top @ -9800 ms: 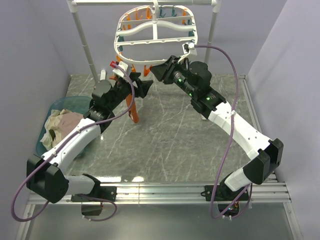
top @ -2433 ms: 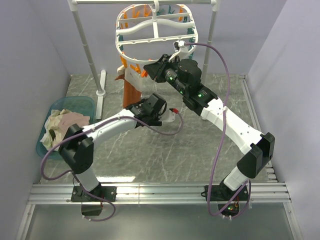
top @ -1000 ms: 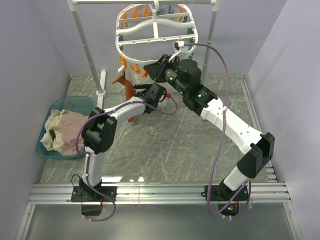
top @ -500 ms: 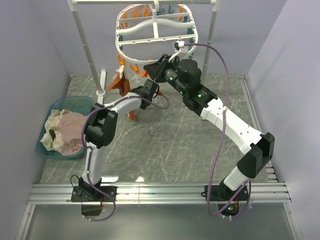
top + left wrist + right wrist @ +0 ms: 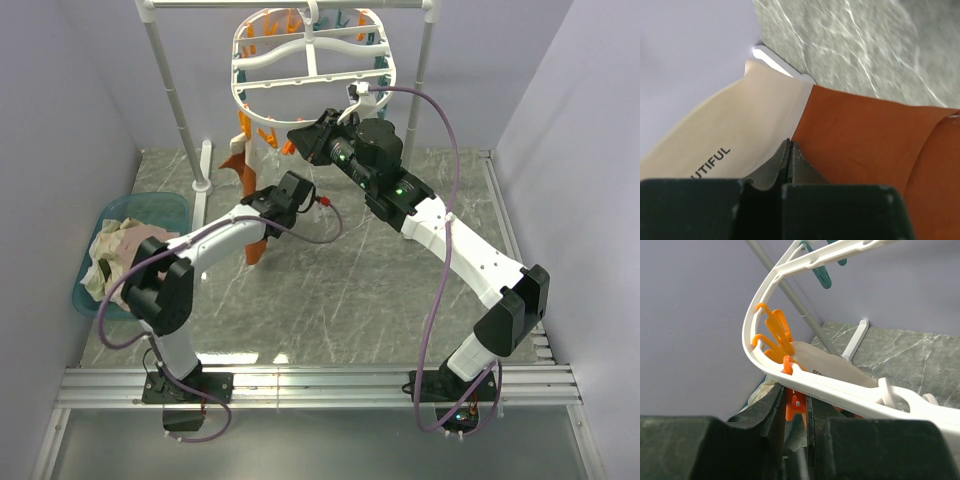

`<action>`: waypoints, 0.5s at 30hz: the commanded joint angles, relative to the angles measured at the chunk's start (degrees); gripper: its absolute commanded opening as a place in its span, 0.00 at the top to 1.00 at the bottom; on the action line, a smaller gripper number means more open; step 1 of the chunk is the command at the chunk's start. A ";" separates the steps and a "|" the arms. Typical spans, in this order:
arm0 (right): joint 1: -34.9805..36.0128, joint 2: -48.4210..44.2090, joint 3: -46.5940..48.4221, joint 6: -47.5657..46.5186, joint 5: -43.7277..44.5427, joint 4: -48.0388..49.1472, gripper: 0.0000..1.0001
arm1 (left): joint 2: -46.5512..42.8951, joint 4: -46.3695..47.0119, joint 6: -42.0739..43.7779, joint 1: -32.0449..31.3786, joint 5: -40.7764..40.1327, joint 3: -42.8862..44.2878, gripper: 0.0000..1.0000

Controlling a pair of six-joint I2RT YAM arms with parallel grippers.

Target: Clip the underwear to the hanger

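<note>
L gripper point(image 5: 788, 150) clamps rust-orange fabric briefs point(image 5: 865, 135); R gripper point(image 5: 796, 400) pinches orange plastic peg point(image 5: 790, 409) on white oval hanger point(image 5: 830, 388). Next, I'd guess: feed waistband point(image 5: 740, 125) in.

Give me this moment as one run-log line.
left gripper shut on underwear at waistband seam | right gripper shut on orange clothespin under hanger rim | waistband just behind rim, clipping unclear

R gripper point(image 5: 796, 412) pinches orange pin point(image 5: 794, 401) under hanger point(image 5: 840, 392) rim.
</note>
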 commanded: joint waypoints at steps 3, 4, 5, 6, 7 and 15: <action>-0.88 -0.58 -0.07 -0.09 3.00 0.92 1.00 | -7.57 -1.11 -0.84 0.89 3.57 -5.14 1.00; -0.88 -0.58 0.02 -0.09 2.82 0.92 1.00 | -8.27 -0.41 -0.40 1.15 4.09 -5.75 1.00; -0.79 -0.50 0.02 -0.09 2.82 0.92 1.00 | -9.41 0.47 0.04 2.11 4.71 -7.06 1.00; -0.79 -0.49 0.11 -0.09 2.82 0.92 1.00 | -9.77 2.30 1.00 2.73 4.71 -7.77 1.00; -0.79 -0.49 0.20 -0.09 2.82 0.92 1.00 | -10.21 3.45 1.45 3.35 4.54 -8.39 1.00; -0.96 -0.93 -0.24 -0.44 3.00 0.92 1.00 | -15.04 8.47 3.03 7.22 12.43 -12.17 0.79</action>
